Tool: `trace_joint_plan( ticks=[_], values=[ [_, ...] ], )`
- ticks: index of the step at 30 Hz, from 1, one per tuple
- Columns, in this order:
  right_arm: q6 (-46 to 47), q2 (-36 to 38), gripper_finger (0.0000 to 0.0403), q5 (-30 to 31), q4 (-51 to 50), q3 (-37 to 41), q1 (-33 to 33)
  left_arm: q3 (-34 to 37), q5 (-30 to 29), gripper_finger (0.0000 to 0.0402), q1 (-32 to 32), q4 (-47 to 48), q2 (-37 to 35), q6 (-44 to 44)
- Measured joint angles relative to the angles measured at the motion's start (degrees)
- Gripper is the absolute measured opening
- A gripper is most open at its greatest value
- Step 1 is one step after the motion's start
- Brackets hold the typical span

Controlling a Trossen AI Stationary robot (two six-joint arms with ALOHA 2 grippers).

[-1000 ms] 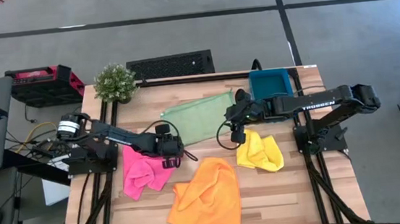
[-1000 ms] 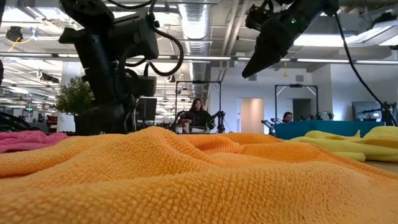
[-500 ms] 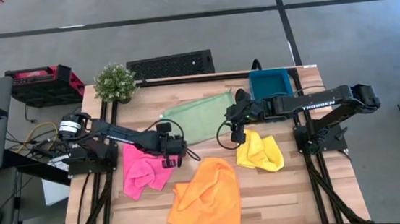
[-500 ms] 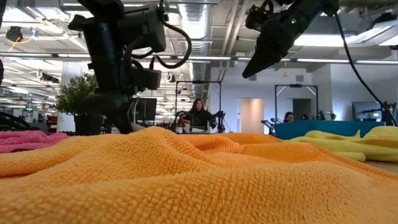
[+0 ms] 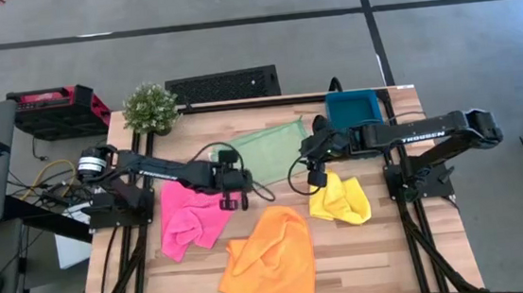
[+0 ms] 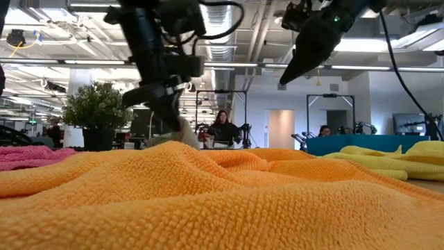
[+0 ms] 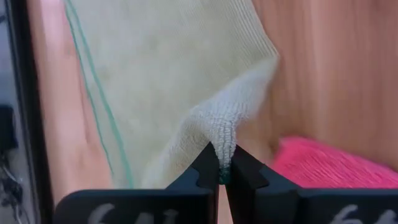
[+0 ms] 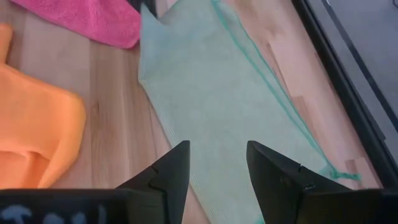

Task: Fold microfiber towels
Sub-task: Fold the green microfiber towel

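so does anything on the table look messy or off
Yes: the pink towel, orange towel and yellow towel lie crumpled, unfolded. The green towel lies flat, one corner pinched up by the left tool.

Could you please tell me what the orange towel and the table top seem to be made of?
The crumpled orange towel looks like soft microfibre cloth: a dense nubbly looped pile shows in the low view. The table top looks like pale wood with a smooth matt finish: plank seams and grain show, though it might be a laminate.

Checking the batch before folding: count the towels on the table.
4. Green towel at the back centre, a corner pinched by the left pincer; pink towel left; orange towel front; yellow towel right.
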State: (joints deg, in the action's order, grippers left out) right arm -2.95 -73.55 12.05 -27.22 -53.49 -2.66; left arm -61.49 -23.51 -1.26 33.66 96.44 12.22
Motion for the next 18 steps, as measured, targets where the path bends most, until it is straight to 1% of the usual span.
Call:
trace_joint_plan(
  ticks=[2, 6, 12, 18],
  values=[
    [0.0, 1.1, 0.0182, 0.0, -0.5, 0.0, 0.0, -1.8, 1.4, 0.0002, 1.6, -0.8, 1.4, 3.5],
    [1.1, 3.2, 0.0182, 0.0, -2.9, 0.0, 0.0, -7.8, 3.0, 0.0002, 4.4, -2.1, 5.9, 10.0],
    [3.9, 6.0, 0.0182, 0.5, -8.1, 0.0, 0.0, -20.4, 5.2, 0.0002, 6.5, -2.2, 15.5, 19.4],
    [4.4, 8.4, 0.0182, 2.2, -10.7, 0.0, 1.0, -32.5, 5.3, 0.0002, 7.8, -1.6, 23.4, 25.8]
  ],
)
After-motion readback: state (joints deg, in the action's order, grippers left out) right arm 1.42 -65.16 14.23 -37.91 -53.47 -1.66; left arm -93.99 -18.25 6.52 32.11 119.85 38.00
